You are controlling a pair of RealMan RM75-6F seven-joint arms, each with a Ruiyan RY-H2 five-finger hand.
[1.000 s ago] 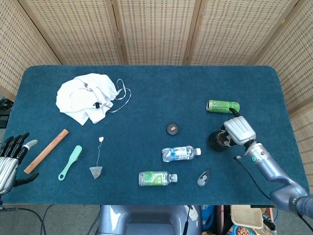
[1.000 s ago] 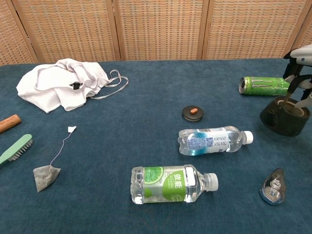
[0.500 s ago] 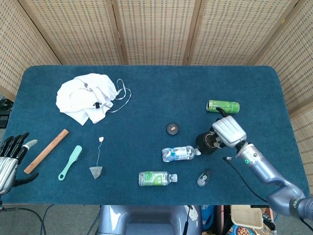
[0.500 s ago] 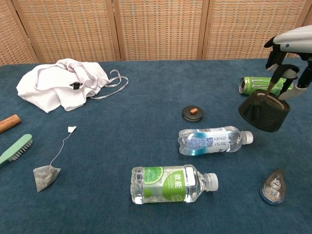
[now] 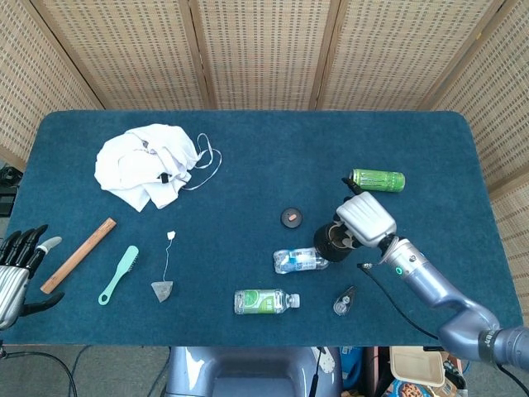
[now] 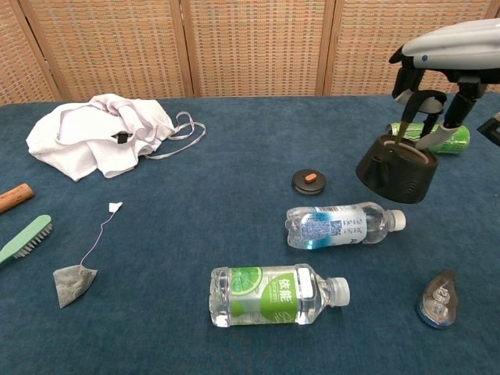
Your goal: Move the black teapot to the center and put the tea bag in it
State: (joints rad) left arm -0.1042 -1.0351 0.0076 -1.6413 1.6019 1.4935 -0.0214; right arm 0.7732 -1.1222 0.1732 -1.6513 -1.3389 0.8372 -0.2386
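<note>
A squat black teapot (image 6: 396,167), ribbed on its side and lidless, is held tilted above the blue felt tabletop (image 5: 248,157) by the right hand (image 5: 364,220), whose fingers (image 6: 408,117) are hooked around its arched top handle. The teapot sits right of centre, above the cap end of a clear bottle (image 6: 344,224) with a blue label, lying on its side. The right arm (image 5: 430,281), silver and jointed, is stretched in from the lower right edge. A small round black lid (image 6: 309,181) with an orange knob lies flat left of the teapot. The tea bag (image 6: 73,282), a grey pyramid on a thin string with a white tag, lies at the left front, well apart from the teapot. A green can (image 5: 378,179) lies on its side behind the hand. A second clear bottle (image 6: 277,295) with a green label lies near the front. The left hand (image 5: 18,266) is seen at the left edge off the tabletop, fingers straight, side by side, holding nothing.
</note>
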